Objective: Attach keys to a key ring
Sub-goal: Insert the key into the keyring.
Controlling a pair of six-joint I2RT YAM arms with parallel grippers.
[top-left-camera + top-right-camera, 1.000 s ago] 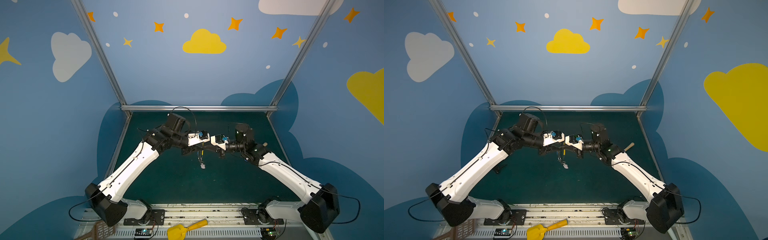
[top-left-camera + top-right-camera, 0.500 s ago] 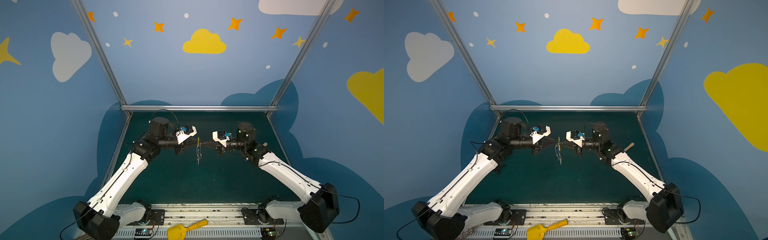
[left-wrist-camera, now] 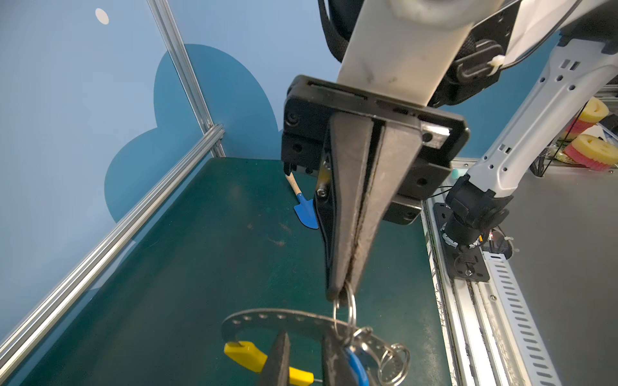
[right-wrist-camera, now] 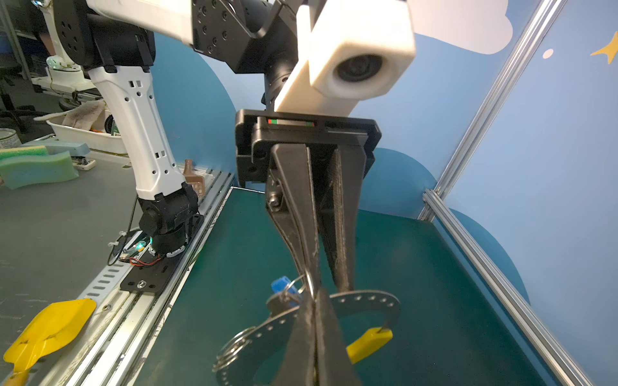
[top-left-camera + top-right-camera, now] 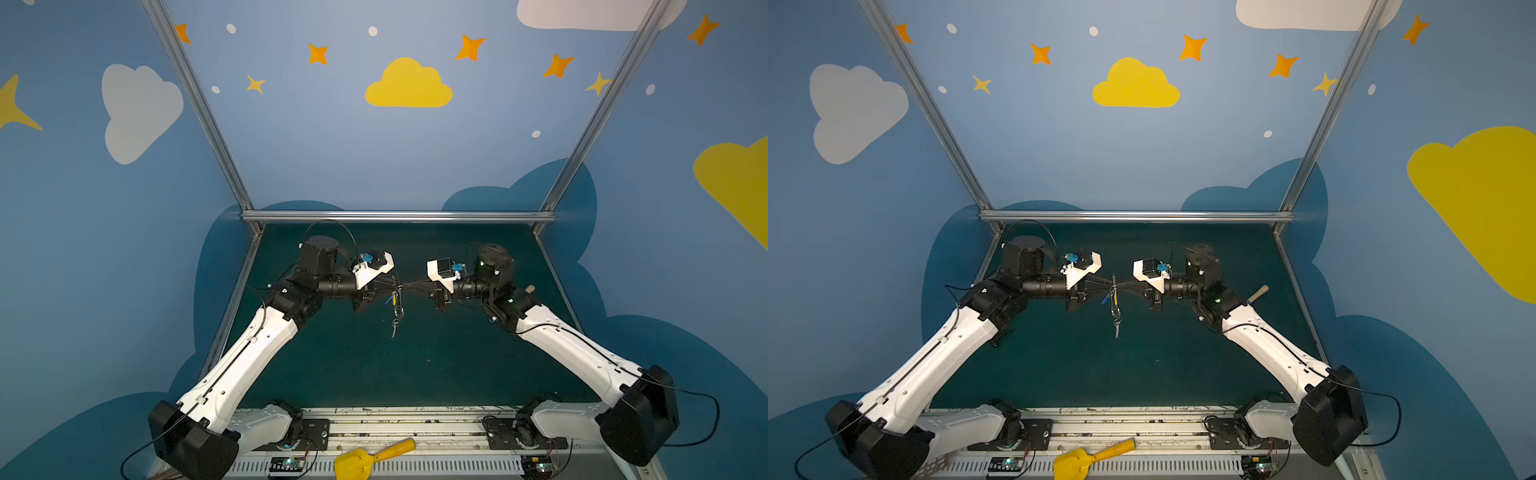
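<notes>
The key ring (image 3: pixel 284 317), a dark-grey perforated hoop carrying a yellow sleeve (image 3: pixel 254 359), is standing on edge in mid-air between the tips of the left gripper (image 3: pixel 306 337) and the right gripper (image 4: pixel 314 300). In both top views it is reaching a little above and a little below those tips. The keys (image 5: pixel 1116 329) are dangling from the hoop on a short chain of small split rings (image 3: pixel 394 362), directly beneath the meeting tips. The blue tag (image 4: pixel 282 287) is lying against the band just beside the left claw's fingers (image 3: pixel 279 361). The left claw is holding its parted tips at the band, with a slim gap showing between its jaws. The right claw, facing it tip to tip, is pressing its jaws fully together on one silver split ring (image 3: pixel 346 305) that is encircling the band. The green mat (image 5: pixel 436 365) is lying beneath both claws. A blue toy shovel (image 3: pixel 305 214) is resting on the mat beyond the right claw's base, and a yellow scoop (image 5: pixel 365 459) is lying by the metal rail (image 5: pixel 415 422) far behind both claws, between the arm mounts.
</notes>
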